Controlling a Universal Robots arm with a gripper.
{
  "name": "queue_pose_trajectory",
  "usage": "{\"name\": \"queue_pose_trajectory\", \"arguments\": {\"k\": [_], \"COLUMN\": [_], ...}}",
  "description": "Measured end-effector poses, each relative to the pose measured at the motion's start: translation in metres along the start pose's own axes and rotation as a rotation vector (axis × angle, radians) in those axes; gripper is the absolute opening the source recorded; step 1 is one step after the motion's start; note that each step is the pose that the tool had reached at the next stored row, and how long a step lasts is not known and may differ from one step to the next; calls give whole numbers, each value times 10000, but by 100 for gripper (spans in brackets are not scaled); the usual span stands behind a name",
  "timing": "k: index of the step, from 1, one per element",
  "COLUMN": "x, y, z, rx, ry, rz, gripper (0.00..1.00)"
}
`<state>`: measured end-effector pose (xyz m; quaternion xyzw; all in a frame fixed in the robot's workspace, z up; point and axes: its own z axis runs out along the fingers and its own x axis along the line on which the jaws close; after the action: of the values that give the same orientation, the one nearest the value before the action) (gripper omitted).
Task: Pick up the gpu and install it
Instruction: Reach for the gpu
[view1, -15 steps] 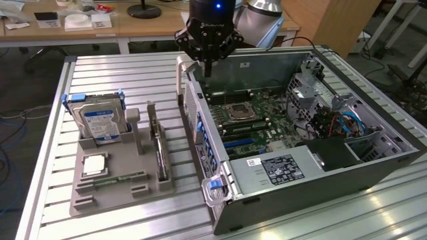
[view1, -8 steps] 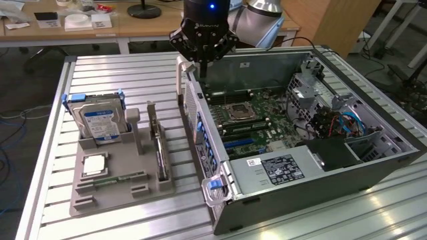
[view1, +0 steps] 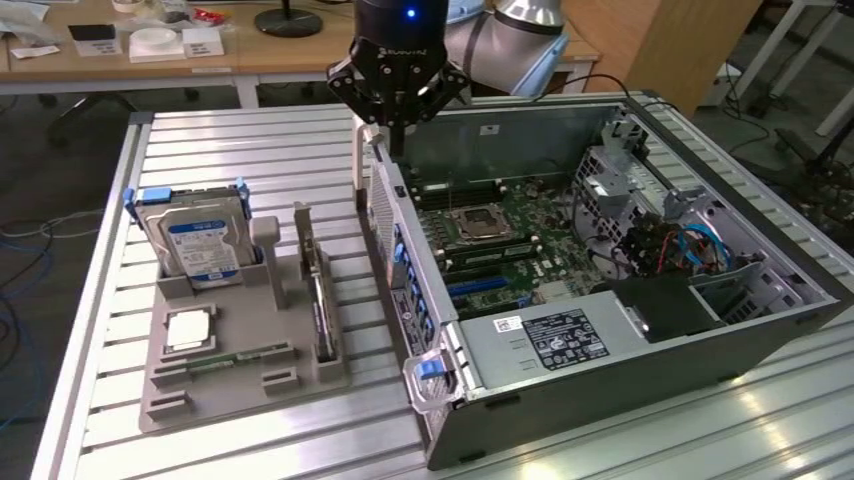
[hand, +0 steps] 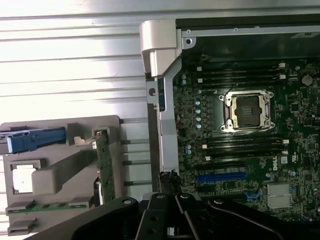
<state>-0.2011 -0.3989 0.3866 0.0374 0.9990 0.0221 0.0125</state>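
Clenched and empty, the black pincer (hand: 174, 202) hangs above the steel case (view1: 747, 330) at its wall. The wrist view looks straight down on the green motherboard (hand: 240, 130) and its square socket, while the exterior view adds blue cables (view1: 694, 245). The gpu (view1: 320, 300), a thin green card, stands on edge in the grey tray (view1: 214, 395), well apart from the pincer.

The black end effector (view1: 396, 128) bore white lettering. A blue light (view1: 410, 14) glowed at its twelve o'clock; the arm (view1: 518, 38) was silver-grey.
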Motion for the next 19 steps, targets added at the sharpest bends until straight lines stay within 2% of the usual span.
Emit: {"name": "queue_pose_trajectory", "arguments": {"k": [9,19], "x": [163,287], "y": [-13,-23], "z": [11,23], "rx": [0,-1], "ry": [0,-1], "rz": [1,0], "gripper": [11,11]}}
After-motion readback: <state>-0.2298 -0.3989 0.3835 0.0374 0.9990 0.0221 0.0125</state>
